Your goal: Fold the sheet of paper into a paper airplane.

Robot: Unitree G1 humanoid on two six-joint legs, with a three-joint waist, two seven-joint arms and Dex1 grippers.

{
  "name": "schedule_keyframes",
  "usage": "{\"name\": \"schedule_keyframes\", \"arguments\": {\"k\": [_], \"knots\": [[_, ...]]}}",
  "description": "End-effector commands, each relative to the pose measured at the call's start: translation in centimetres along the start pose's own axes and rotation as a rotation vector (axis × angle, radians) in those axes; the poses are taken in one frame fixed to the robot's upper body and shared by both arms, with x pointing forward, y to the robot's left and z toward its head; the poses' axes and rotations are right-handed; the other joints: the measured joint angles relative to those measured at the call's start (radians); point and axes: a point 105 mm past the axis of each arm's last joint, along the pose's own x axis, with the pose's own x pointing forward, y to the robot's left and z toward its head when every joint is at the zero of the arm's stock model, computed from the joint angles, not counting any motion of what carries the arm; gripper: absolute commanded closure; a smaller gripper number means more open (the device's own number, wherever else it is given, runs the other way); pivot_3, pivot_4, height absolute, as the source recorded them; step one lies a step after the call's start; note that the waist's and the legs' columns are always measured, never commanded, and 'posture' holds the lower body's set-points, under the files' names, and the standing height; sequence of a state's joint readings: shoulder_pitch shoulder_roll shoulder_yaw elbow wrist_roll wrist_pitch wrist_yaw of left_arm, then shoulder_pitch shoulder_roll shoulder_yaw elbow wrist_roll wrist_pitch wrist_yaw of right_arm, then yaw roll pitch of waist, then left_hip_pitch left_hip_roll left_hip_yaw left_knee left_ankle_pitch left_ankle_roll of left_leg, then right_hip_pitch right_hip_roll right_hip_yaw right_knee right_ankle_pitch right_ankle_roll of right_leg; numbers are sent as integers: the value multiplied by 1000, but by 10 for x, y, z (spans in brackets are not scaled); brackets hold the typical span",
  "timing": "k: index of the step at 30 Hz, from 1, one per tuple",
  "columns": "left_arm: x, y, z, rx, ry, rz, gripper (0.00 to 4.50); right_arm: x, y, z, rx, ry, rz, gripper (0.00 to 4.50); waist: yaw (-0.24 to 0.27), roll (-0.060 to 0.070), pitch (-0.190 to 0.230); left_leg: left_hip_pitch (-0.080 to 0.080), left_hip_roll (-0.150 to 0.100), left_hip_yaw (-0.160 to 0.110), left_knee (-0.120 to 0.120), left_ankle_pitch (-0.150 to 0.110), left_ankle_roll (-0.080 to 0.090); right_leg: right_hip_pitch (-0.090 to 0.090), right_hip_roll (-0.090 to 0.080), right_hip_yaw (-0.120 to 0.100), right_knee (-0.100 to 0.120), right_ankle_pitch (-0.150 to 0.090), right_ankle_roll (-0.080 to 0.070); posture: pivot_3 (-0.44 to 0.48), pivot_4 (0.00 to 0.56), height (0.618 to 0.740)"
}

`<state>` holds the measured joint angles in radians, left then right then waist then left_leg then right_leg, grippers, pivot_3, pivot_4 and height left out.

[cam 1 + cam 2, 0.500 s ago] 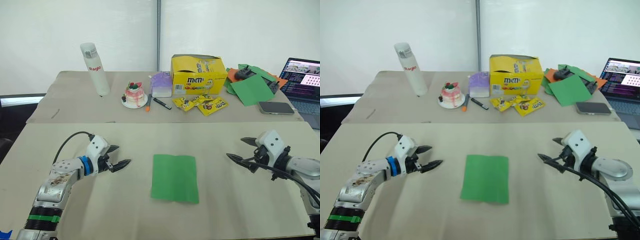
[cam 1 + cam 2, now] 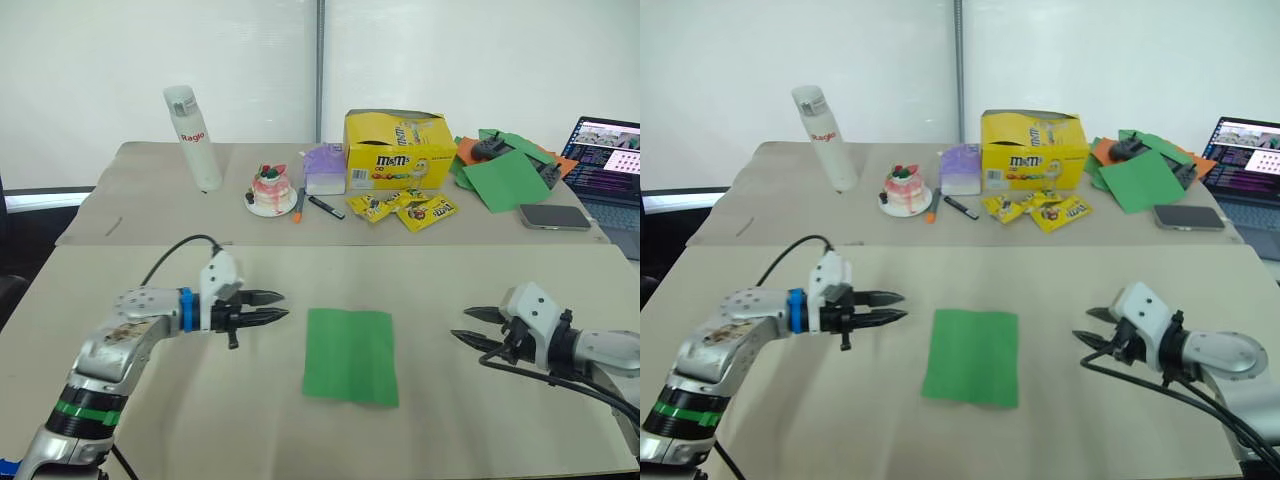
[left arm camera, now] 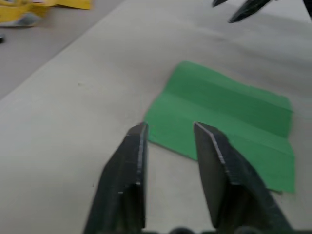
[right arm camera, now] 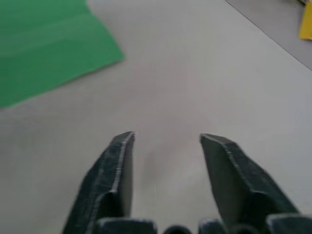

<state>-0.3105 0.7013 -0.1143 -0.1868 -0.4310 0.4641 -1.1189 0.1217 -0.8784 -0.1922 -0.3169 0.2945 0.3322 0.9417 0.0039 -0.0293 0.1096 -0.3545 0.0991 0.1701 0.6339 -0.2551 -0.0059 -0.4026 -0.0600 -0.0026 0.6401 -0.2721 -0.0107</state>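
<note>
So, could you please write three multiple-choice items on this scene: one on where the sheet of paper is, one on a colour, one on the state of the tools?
1. Where does the sheet of paper lie?
A. flat on the near table, between the two tools
B. on the laptop
C. inside the yellow box

2. What colour is the candy box on the far table?
A. blue
B. yellow
C. white

3. What is the state of the left tool and right tool?
A. both shut on the paper
B. left holds a marker
C. both open, holding nothing

Answers: 1 A, a tool on each side of it; 2 B, its walls are yellow; 3 C, fingers apart, paper untouched.
</note>
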Motion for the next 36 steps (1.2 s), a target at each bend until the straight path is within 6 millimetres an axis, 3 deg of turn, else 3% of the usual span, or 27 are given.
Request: {"name": "schedule_keyframes", "arguments": {"k": [1, 4, 13, 21, 31, 36], "knots": [[15, -7, 6, 41, 13, -85, 4499, 4, 16, 11, -37, 0, 50, 3574, 4, 0, 0, 0, 0, 0, 0, 0, 0, 0, 0, 0, 0, 0, 0, 0, 150, 722], [30, -13, -10, 59, 76, -145, 4500, 10, 29, 13, -40, 7, 84, 4456, 6, 0, 0, 0, -1, 0, 0, 0, 0, 0, 0, 0, 0, 0, 0, 0, 150, 722], [72, -23, -31, 52, 120, -245, 4500, 23, 37, 5, -78, 90, 99, 4456, 8, 0, 0, -7, -1, -5, 8, -2, 4, -1, 0, -3, 0, 0, 0, 0, 150, 722], [77, -29, -74, 93, 294, -238, 4500, 37, 33, 11, -100, 79, 116, 4456, 8, 3, -3, -9, -2, -10, 10, -3, 5, 0, 0, -5, 0, 0, 0, 0, 150, 722], [77, -31, -81, 93, 319, -244, 4500, 70, 46, 18, -101, 11, 225, 4456, 8, 4, -5, -11, -3, -14, 11, -3, 5, 1, 0, -6, 0, 0, 0, 0, 150, 722], [75, -30, -86, 96, 338, -237, 4500, 70, 62, 44, -23, -112, 328, 4456, 8, 5, -6, -11, -3, -15, 11, -3, 6, 1, 1, -7, 0, 0, 0, 0, 150, 722]]}}
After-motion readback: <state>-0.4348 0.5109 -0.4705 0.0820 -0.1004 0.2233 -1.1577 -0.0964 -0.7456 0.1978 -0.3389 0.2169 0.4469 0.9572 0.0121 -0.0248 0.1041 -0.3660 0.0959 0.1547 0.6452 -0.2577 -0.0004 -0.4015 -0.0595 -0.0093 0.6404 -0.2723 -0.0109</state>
